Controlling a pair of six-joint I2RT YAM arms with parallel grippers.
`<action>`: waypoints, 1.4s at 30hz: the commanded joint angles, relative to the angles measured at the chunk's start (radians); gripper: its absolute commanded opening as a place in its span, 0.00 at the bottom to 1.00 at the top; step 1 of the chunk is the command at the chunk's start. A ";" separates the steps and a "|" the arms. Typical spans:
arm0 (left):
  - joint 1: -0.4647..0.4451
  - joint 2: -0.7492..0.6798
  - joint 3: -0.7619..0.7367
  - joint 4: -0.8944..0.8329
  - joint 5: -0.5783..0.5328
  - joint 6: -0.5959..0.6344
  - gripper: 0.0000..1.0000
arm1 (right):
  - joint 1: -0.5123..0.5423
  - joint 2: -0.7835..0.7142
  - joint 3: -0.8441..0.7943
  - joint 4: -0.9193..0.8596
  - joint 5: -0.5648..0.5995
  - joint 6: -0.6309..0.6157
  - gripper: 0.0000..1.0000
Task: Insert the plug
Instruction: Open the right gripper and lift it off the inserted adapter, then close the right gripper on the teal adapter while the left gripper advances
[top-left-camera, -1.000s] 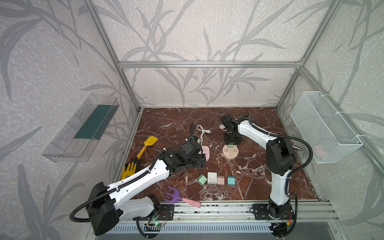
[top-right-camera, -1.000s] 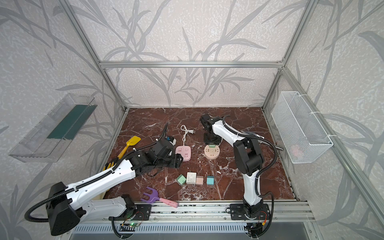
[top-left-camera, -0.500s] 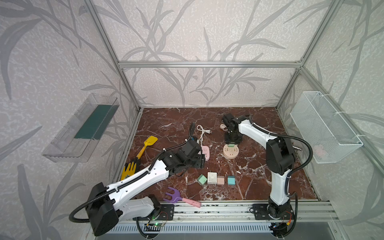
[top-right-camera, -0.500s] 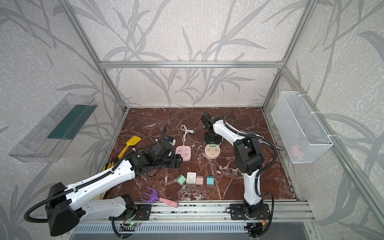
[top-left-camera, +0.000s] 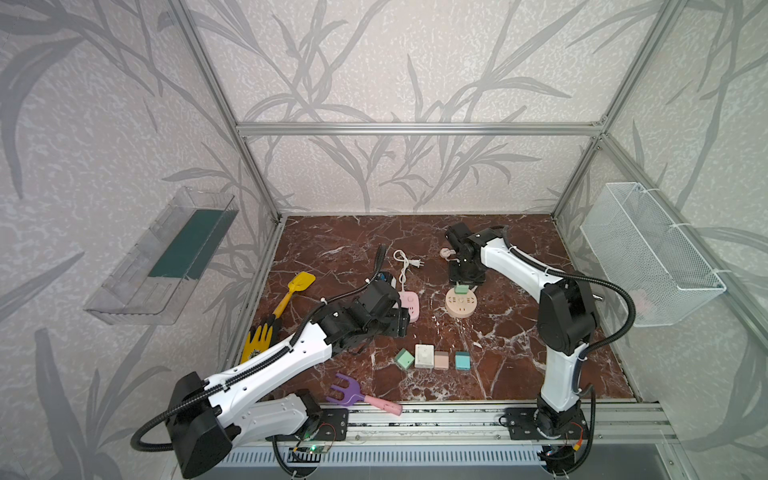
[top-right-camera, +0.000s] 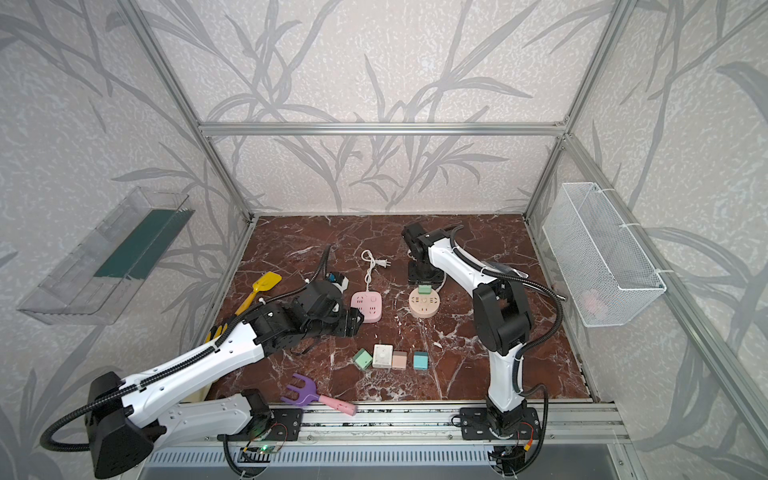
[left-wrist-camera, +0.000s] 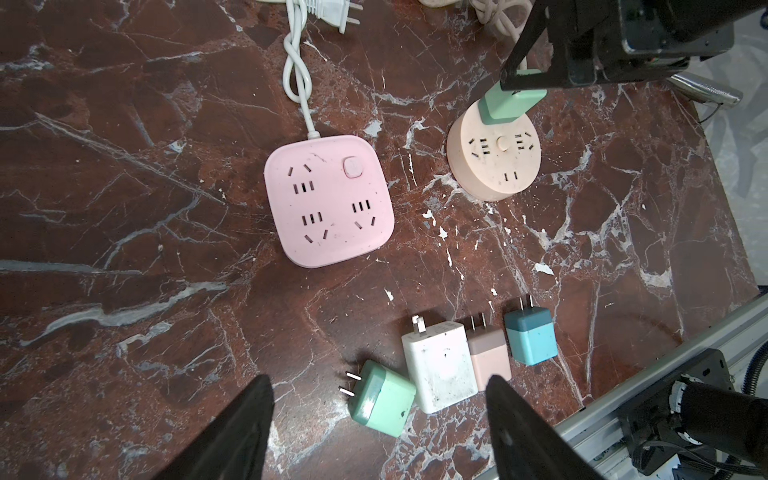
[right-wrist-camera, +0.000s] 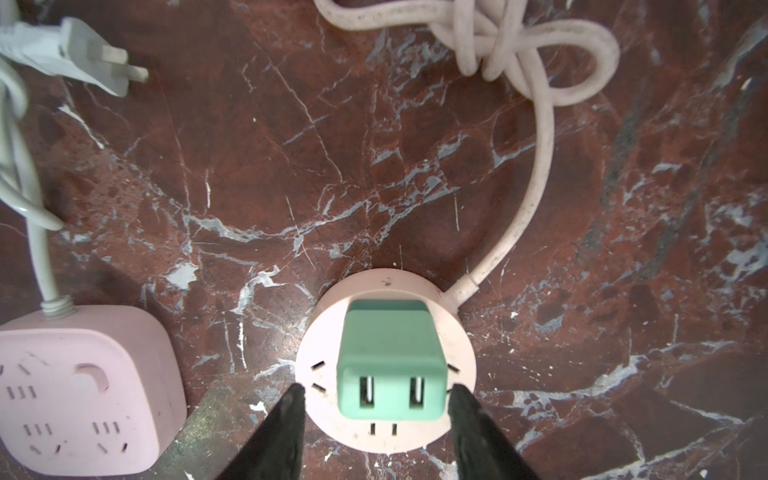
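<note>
We see the green plug (right-wrist-camera: 392, 365) standing upright in the round socket (right-wrist-camera: 320, 345), on the part of its face nearest its cord (right-wrist-camera: 536, 174), with two slots facing up. The right gripper (right-wrist-camera: 376, 386) hangs straight over the plug with its fingers (right-wrist-camera: 286, 419) apart, one on each side. One finger stands clear of the plug and the other is just beside it, and we cannot tell whether that one touches. The socket rests on the marble table (top-left-camera: 332, 241), and the square pink power strip (left-wrist-camera: 328, 199) lies near it, its white cord looping away. Closer to the robot's base we find four loose chargers in a row: mint (left-wrist-camera: 384, 399), white (left-wrist-camera: 440, 365), pink (left-wrist-camera: 488, 351) and blue (left-wrist-camera: 532, 338). The left gripper (left-wrist-camera: 378, 378) hovers above the mint and white ones, its fingers spread wide with nothing between them
</note>
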 joint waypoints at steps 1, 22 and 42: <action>-0.005 -0.032 -0.008 -0.030 -0.017 -0.012 0.79 | -0.003 -0.066 0.006 -0.016 -0.006 -0.003 0.56; -0.040 -0.160 -0.160 0.063 0.048 -0.124 0.77 | 0.533 -0.658 -0.678 0.027 0.170 0.465 0.53; -0.076 -0.076 -0.164 0.063 -0.010 -0.188 0.76 | 0.616 -0.655 -0.703 0.005 0.219 0.492 0.52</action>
